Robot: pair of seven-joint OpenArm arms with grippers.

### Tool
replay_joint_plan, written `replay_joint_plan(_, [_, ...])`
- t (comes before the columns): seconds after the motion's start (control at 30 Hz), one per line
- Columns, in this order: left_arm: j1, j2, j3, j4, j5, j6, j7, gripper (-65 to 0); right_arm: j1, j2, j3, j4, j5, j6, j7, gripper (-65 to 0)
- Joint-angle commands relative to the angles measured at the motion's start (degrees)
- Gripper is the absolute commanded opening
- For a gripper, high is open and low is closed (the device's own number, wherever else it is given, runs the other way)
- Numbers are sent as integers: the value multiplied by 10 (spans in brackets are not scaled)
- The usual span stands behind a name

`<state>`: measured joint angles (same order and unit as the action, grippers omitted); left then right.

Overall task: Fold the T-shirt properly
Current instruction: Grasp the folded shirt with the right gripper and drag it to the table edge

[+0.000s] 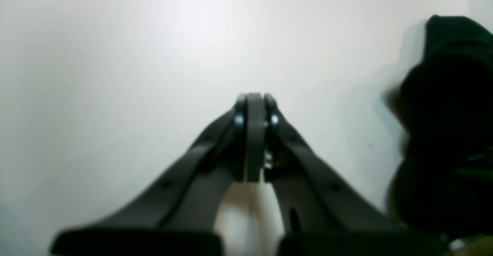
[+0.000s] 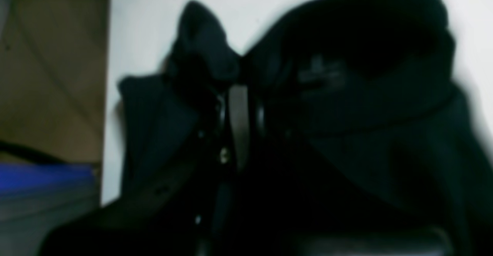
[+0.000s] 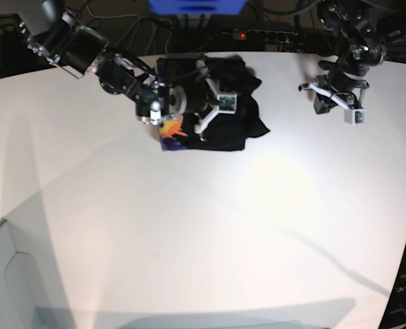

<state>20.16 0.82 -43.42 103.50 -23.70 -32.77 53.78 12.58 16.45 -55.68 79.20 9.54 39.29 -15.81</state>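
The black T-shirt (image 3: 220, 110) lies crumpled at the back of the white table (image 3: 189, 226), with an orange and purple-blue print (image 3: 172, 133) showing at its left edge. My right gripper (image 2: 238, 86) is shut on a bunched fold of the T-shirt (image 2: 346, 94), which drapes around its fingers. In the base view this gripper (image 3: 238, 103) sits over the heap, its tips lost against the dark cloth. My left gripper (image 1: 254, 98) is shut with nothing in it above bare table, and the T-shirt (image 1: 446, 125) is off to its right. In the base view this gripper (image 3: 321, 104) hovers right of the shirt, apart from it.
A blue box (image 3: 196, 5), cables and a power strip with a red light (image 3: 240, 33) stand beyond the table's far edge. The right wrist view shows the table's edge with brown floor (image 2: 50, 75) past it.
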Motion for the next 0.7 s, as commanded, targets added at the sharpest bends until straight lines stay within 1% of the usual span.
replay_joint_plan(0.0, [1,-4,-2,12,-10,-1,-9,-646,5,-3,16,-21,-9,6,5,-650])
replay_joint_plan(0.07, [5,-4,-2,12,-11,-1,-9,-646,-7,-18,61,-69,-8,-18,28,-650])
replay_joint_plan(0.13, [6,-4,-2,15,-11,-1,-9,-646,-14,-31,119,-108,-8,-20,36,-650])
replay_joint_plan(0.23, [9,-4,-2,27,-11,-1,-9,-646,-15,-45,187,-148,-8,-21,37,-650])
replay_joint_plan(0.33, [10,-4,-2,30,-11,-1,-9,-646,-13,-66,271,-177,-8,-24,35,-650])
replay_joint_plan(0.43, [10,-4,-2,30,-11,-1,-9,-646,-13,-80,357,-197,-11,-25,35,-650])
replay_joint_plan(0.5, [12,-3,-2,30,-11,-1,-9,-646,-13,-81,403,-206,-11,-28,35,-650])
replay_joint_plan(0.57, [12,-3,-2,30,-11,-1,-9,-646,-12,-80,436,-217,-11,-51,35,-650])
replay_joint_plan(0.67, [12,-3,-2,30,-11,-1,-9,-646,-12,-65,493,-232,-11,-111,37,-650])
